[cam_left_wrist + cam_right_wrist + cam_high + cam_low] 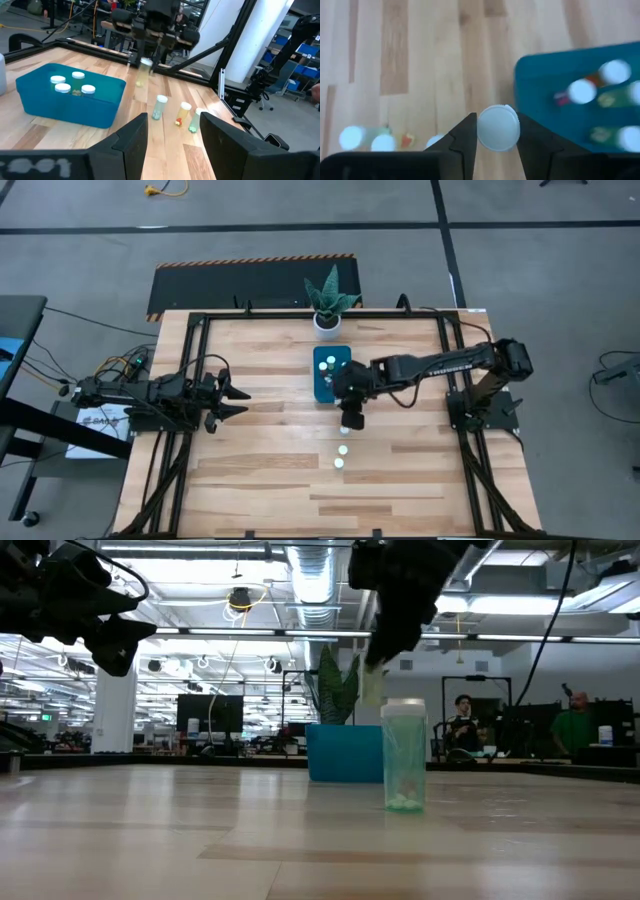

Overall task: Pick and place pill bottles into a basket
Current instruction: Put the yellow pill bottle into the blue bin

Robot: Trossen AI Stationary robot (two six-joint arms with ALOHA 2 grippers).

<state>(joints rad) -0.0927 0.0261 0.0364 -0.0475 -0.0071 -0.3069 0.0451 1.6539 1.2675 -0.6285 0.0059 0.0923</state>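
Note:
The teal basket lies at the table's middle, below the plant pot, with several white-capped pill bottles standing in it. My right gripper is just near of the basket, shut on one pill bottle above the table. Three more bottles stand on their bases on the wood nearer the front edge; the low view shows one upright. My left gripper waits open and empty at the table's left. My right gripper pinches the bottle between its two fingers just under the round white cap. The fingers point down from above. The bottle hangs upright below them, lifted clear of the table, beside the basket's near edge.
A white pot with a green plant stands at the far edge behind the basket. A black frame runs round the table. Bare wood lies to the left and right of the bottles. People show in the room behind.

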